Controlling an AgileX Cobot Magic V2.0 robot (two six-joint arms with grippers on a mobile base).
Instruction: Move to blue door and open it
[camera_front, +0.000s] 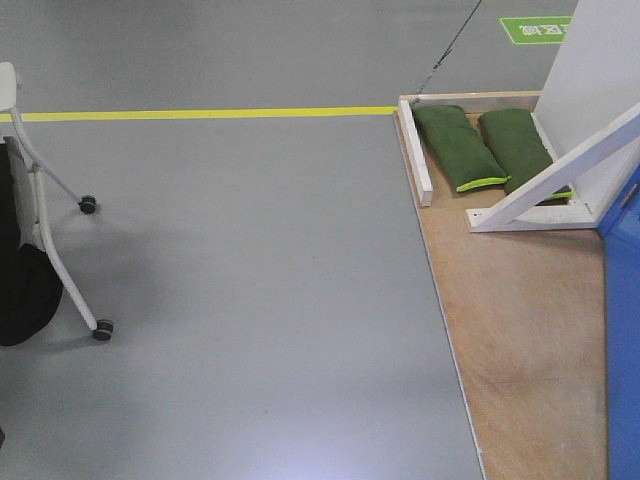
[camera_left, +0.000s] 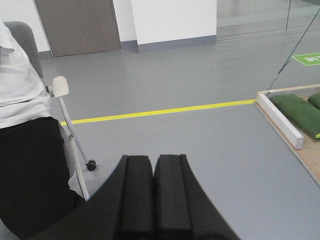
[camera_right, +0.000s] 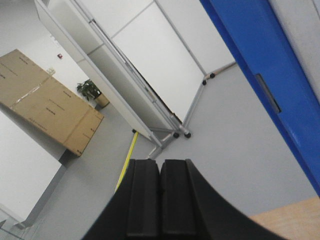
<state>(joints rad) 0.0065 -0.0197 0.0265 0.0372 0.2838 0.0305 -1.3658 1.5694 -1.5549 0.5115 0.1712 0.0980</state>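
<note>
Left gripper (camera_left: 153, 167) fills the bottom of its wrist view, black fingers pressed flat together, nothing held. Right gripper (camera_right: 160, 172) is the same: fingers closed on each other, empty.

Blue door (camera_right: 260, 75) runs down the right side of the right wrist view, well apart from that gripper, with a dark latch plate (camera_right: 268, 93) on its edge. In the front view it shows only as a blue strip at the far right, beside the plywood platform (camera_front: 520, 330).

At the platform's far end a white wooden frame (camera_front: 412, 150) holds two green sandbags (camera_front: 458, 147), flat and side by side. A white diagonal brace (camera_front: 560, 175) crosses the right one.

Yellow floor tape (camera_front: 200, 114) meets the frame's corner. Wheeled chair (camera_front: 60, 260) at the left, with a seated person (camera_left: 25, 165) in it. Cardboard boxes (camera_right: 50, 105), a potted plant (camera_right: 90, 90) and a wheeled whiteboard (camera_right: 130, 75) are in the background.
</note>
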